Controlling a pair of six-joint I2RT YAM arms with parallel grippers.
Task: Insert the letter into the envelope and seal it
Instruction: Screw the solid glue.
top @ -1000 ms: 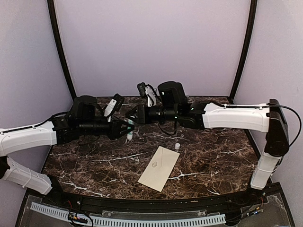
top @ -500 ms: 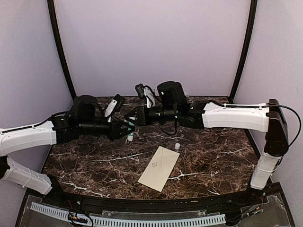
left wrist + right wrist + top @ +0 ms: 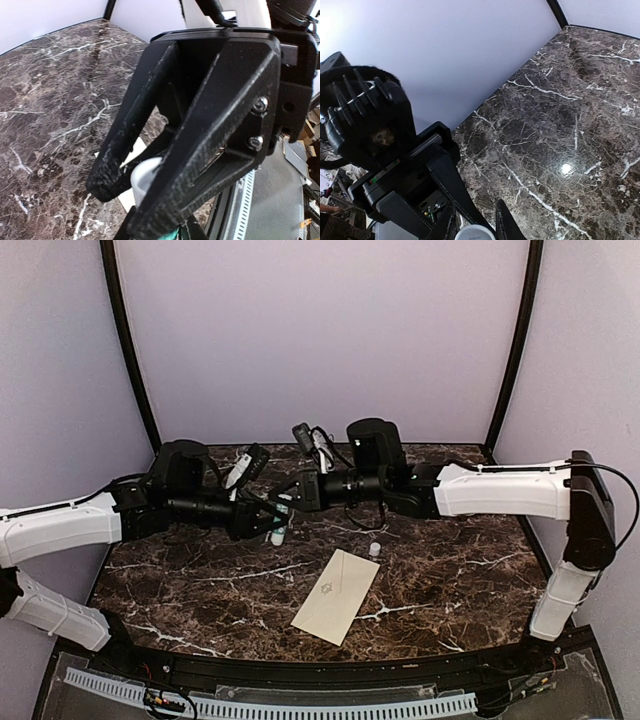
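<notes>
Envelope: the cream-yellow envelope (image 3: 336,596) lies flat on the table, near the front middle. Its long side runs diagonally from near-left to far-right, and it is well apart from both grippers.
Emblem: a small faint emblem (image 3: 325,589) shows at the envelope's middle.
Flap: the pictures do not show whether it is open or folded down.
White cap: a small white cap (image 3: 375,549) stands on the marble just beyond the envelope's far right corner. It is close to the corner, but I cannot tell whether it touches.
White tube: a small white tube (image 3: 276,532) is held above the table, left of and beyond the envelope, at the place where the two grippers meet.
Left gripper: the left gripper (image 3: 277,523) reaches in from the left. In its wrist view the left gripper (image 3: 135,192) has its black fingers (image 3: 112,172) clenched on the white tube (image 3: 145,175).
Right gripper: the right gripper (image 3: 287,502) reaches in from the right, with its tips at the tube's upper end. In its wrist view the right gripper (image 3: 477,227) has a finger on each side of the tube's round end (image 3: 475,233). I cannot tell whether the fingers press it or only flank it.
Table: a dark brown marble table (image 3: 470,570) with white veins.
Walls: pale lilac walls (image 3: 320,340) close in the back and both sides.
</notes>
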